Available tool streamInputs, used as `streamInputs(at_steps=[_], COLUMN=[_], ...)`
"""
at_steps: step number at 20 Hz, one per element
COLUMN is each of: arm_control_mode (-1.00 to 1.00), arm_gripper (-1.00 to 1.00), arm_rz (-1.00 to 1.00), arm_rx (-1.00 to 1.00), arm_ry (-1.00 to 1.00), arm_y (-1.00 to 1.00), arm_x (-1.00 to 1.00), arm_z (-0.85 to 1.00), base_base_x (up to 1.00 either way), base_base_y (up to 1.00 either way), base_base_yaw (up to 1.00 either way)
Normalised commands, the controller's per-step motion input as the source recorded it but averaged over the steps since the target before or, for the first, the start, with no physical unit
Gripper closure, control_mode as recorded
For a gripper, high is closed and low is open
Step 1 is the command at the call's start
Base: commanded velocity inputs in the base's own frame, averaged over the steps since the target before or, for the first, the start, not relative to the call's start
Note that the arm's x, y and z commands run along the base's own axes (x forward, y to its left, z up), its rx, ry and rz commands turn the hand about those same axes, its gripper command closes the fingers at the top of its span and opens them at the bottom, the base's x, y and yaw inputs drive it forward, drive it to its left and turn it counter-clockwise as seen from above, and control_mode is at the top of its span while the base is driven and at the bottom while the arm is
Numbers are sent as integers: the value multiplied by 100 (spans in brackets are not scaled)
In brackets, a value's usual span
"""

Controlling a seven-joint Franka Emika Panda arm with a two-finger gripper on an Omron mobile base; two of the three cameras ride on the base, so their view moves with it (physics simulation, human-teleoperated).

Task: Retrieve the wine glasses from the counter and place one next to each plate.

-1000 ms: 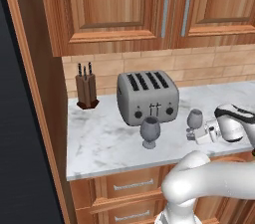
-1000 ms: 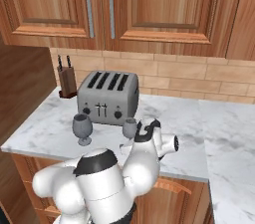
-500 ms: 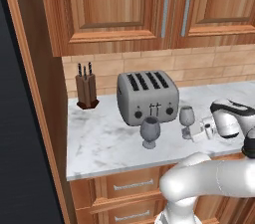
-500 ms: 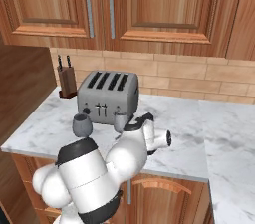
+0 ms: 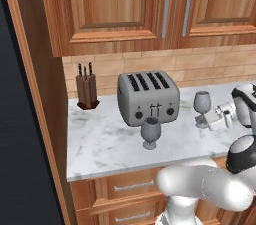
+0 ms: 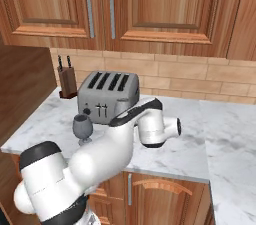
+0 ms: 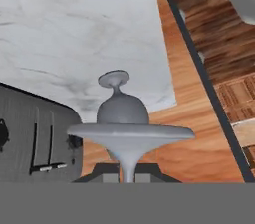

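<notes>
1. Pincer [image 5: 212,120] clamped shut on the stem of one wine glass [image 5: 202,107], held upright at the toaster's [image 5: 148,97] right end.
2. Second wine glass [image 5: 150,132] stands free on the marble tabletop [image 5: 105,141], at the toaster's 6 o'clock.
3. Knife block [image 5: 86,89] sits at the toaster's 9 o'clock, against the wall.

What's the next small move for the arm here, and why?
Probably a short move away to the right of the toaster, still rising. The gripper is shut on the stem of the right wine glass, whose foot looks clear of the counter. The toaster stands close beside it and the other wine glass nearby, so moving away while rising avoids knocking either.
</notes>
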Motion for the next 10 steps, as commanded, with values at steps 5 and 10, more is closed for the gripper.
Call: streamInputs(at_steps=[5, 10], arm_control_mode=[-100, -100], arm_gripper=[100, 100], arm_rz=[-16, -20], arm_rx=[0, -1], arm_ry=[-12, -6], arm_y=[3, 16], arm_x=[-89, -34], arm_z=[95, 65], base_base_x=[0, 0], base_base_y=[0, 0], base_base_yaw=[0, 0])
